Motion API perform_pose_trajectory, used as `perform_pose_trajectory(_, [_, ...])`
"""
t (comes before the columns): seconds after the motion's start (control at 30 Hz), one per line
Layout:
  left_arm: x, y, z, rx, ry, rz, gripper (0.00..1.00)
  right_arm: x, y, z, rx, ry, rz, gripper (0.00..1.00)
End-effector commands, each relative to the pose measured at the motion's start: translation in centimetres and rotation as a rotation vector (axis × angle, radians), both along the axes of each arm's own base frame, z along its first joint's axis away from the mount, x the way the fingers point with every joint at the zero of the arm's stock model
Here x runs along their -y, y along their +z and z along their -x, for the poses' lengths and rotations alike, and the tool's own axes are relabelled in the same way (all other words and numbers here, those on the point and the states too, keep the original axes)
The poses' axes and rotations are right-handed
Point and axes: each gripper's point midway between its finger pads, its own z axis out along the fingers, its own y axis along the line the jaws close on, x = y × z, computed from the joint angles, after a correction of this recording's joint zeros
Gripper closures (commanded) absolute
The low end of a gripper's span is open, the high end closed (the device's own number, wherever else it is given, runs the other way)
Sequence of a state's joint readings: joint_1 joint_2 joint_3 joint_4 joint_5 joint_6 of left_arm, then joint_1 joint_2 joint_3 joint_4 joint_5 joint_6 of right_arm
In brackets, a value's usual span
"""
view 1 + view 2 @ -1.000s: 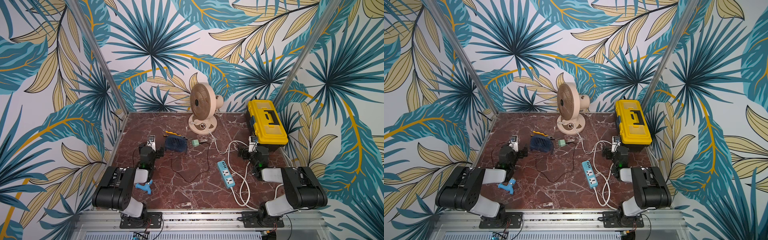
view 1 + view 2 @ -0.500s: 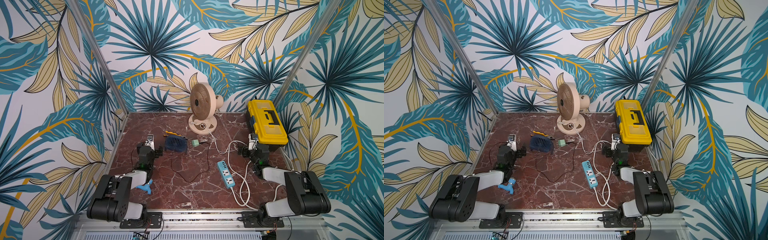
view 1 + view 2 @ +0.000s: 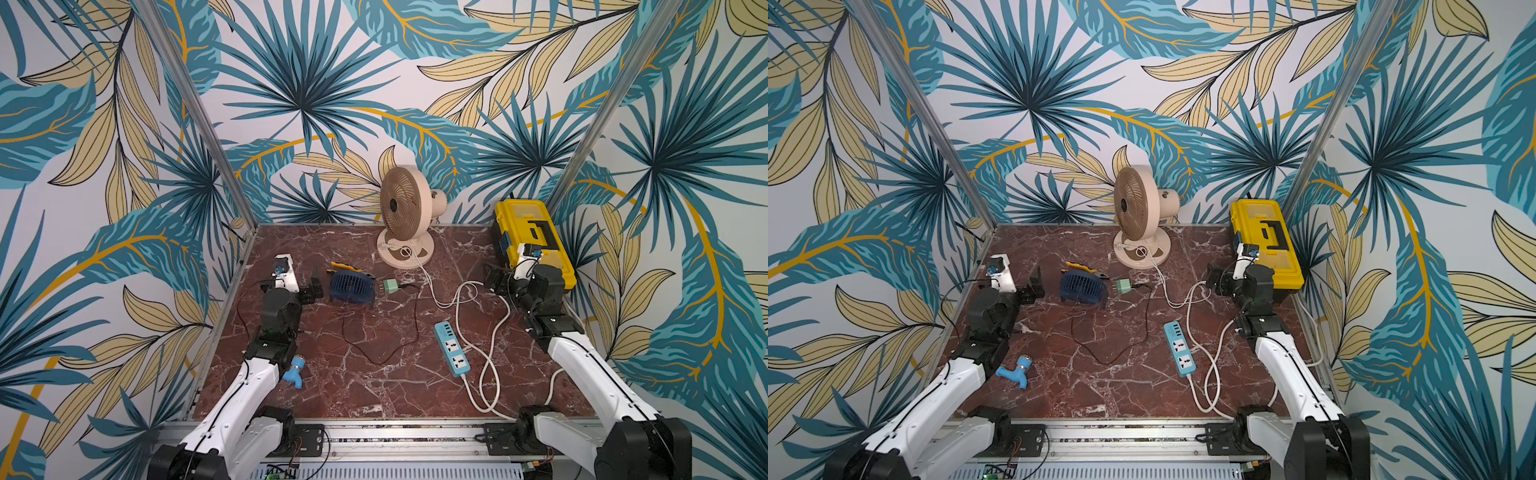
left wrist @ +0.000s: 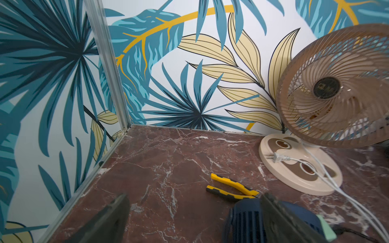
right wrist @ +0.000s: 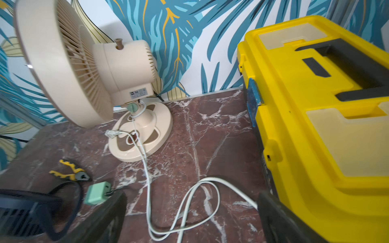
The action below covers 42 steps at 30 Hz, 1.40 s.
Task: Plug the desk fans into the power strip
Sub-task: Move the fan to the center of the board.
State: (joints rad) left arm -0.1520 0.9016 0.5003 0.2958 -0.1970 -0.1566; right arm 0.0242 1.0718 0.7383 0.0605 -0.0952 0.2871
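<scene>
Both pincers gape empty. Desk fan (image 3: 405, 208) stands mid back edge of the counter (image 3: 353, 395). Its plug (image 4: 275, 158) lies flat on the fan base, prongs toward the left edge, likely slightly nearer the left pincer (image 3: 314, 286) than the right pincer (image 3: 494, 277). Power strip (image 3: 452, 349) lies right of centre, long axis back-to-front, nearer the right arm.

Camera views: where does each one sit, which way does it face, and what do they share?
Top views: stereo pair high over the front rail, looking down toward the back wall; both arms, left claw, right claw and power strip show.
Left wrist: on the left arm, facing the back-left corner; its open fingers frame the pliers.
Right wrist: on the right arm, facing the back wall; its open fingers and the toolbox show.
Shared: both wrist views catch the desk fan and its plug lying on its base.
</scene>
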Motion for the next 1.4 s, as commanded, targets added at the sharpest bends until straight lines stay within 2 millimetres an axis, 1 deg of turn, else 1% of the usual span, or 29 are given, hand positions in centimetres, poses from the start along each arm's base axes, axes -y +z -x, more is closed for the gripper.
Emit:
perform_pose_trajectory(0.0, [2.3,0.8,1.1,-0.064,-0.118,0.156,0.0,-2.5,-1.8,2.6,-0.167,0.072,-0.187,0.01])
perform_pose_trajectory(0.07, [3.2,1.0,1.9,-0.104,-0.16,0.225,0.0,-3.6,-2.2,3.7,-0.233,0.119,-0.236,0.0])
perform_pose_trajectory(0.1, [3.8,1.2,2.3,-0.122,-0.197,0.257,0.0,-4.1,-2.5,4.4,-0.275,0.148,-0.244,0.01])
perform_pose_trajectory(0.13, [4.5,1.3,2.7,-0.139,-0.233,0.281,0.0,-4.7,-2.5,4.8,-0.291,0.186,-0.243,0.0])
perform_pose_trajectory(0.23, [6.5,1.2,3.3,-0.159,-0.347,0.336,0.0,-5.4,-2.7,6.0,-0.357,0.228,-0.259,0.0])
perform_pose_trajectory(0.27, [7.0,1.2,3.5,-0.159,-0.38,0.342,0.0,-5.6,-2.6,6.2,-0.35,0.227,-0.289,0.01])
perform_pose_trajectory(0.3, [7.2,0.8,3.6,-0.165,-0.384,0.356,0.0,-5.9,-2.5,6.2,-0.33,0.231,-0.329,0.0])
perform_pose_trajectory(0.33, [6.6,0.1,3.6,-0.178,-0.345,0.391,0.0,-6.5,-2.2,6.1,-0.3,0.257,-0.38,0.01])
perform_pose_trajectory(0.37, [5.5,-0.9,3.5,-0.189,-0.261,0.445,0.0,-7.0,-1.6,5.7,-0.261,0.282,-0.418,0.0])
perform_pose_trajectory(0.4, [4.6,-1.3,3.5,-0.159,-0.214,0.495,0.0,-7.4,-1.4,5.1,-0.251,0.3,-0.456,0.0])
perform_pose_trajectory(0.43, [4.7,-1.1,3.5,-0.124,-0.238,0.508,0.0,-7.7,-1.6,4.6,-0.261,0.304,-0.486,0.0])
perform_pose_trajectory(0.47, [4.7,-1.1,3.7,-0.113,-0.252,0.51,0.0,-8.1,-1.4,4.0,-0.256,0.322,-0.513,0.01])
perform_pose_trajectory(0.57, [4.3,-1.8,4.0,-0.139,-0.23,0.474,0.0,-9.8,-1.8,2.4,-0.277,0.375,-0.568,0.02])
perform_pose_trajectory(0.63, [4.1,-2.8,4.1,-0.175,-0.21,0.45,0.0,-11.5,-2.2,1.7,-0.306,0.411,-0.556,0.03])
perform_pose_trajectory(0.67, [4.0,-3.2,4.0,-0.183,-0.206,0.447,0.0,-12.4,-2.8,1.2,-0.325,0.42,-0.542,0.03])
perform_pose_trajectory(0.73, [4.1,-3.6,4.0,-0.189,-0.212,0.438,0.0,-14.0,-3.5,0.4,-0.356,0.443,-0.522,0.04])
perform_pose_trajectory(0.87, [3.7,-4.2,3.9,-0.198,-0.186,0.417,0.0,-17.6,-4.3,-1.0,-0.392,0.491,-0.491,0.09])
perform_pose_trajectory(0.97, [3.2,-4.7,4.0,-0.196,-0.157,0.408,0.0,-20.1,-5.6,-2.0,-0.418,0.496,-0.505,0.12])
perform_pose_trajectory(1.13, [2.5,-4.8,4.2,-0.192,-0.122,0.401,0.0,-24.3,-6.9,-3.3,-0.421,0.492,-0.512,0.14])
perform_pose_trajectory(1.27, [2.3,-4.6,4.4,-0.184,-0.113,0.397,0.0,-27.5,-8.9,-4.2,-0.436,0.479,-0.507,0.15])
perform_pose_trajectory(1.37, [2.2,-4.5,4.6,-0.176,-0.109,0.393,0.0,-30.0,-9.7,-4.9,-0.438,0.486,-0.531,0.17])
